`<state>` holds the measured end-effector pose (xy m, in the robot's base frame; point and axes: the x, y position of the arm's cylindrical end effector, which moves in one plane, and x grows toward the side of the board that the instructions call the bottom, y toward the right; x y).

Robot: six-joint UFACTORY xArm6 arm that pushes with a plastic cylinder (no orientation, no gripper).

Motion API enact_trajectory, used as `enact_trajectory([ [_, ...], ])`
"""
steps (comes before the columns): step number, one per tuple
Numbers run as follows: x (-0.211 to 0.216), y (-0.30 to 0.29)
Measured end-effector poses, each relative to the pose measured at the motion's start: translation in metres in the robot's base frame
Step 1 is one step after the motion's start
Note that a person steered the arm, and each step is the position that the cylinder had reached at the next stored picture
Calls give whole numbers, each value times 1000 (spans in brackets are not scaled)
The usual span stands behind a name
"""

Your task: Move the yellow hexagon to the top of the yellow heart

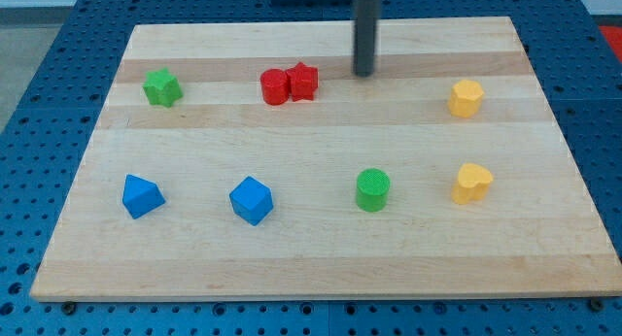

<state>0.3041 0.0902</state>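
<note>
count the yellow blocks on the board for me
2. The yellow hexagon sits near the view's right edge, upper half of the board. The yellow heart lies directly below it, toward the view's bottom. Nothing appears to hide any others.

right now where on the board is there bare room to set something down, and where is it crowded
Free: the middle band between the upper row, from green star to yellow hexagon, and the lower row, from blue block to yellow heart; also the bottom strip. Crowded: the touching red blocks, with my tip just to their right.
</note>
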Motion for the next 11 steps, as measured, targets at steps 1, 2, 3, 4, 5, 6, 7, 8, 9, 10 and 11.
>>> enact_trajectory([
  [1, 0, 56],
  [2, 11, 61],
  [3, 40, 64],
  [4, 53, 68],
  [5, 24, 68],
  [6, 17, 90],
  [7, 49, 108],
  [8, 89, 108],
  [9, 118, 108],
  [10, 110, 108],
  [11, 104, 116],
])
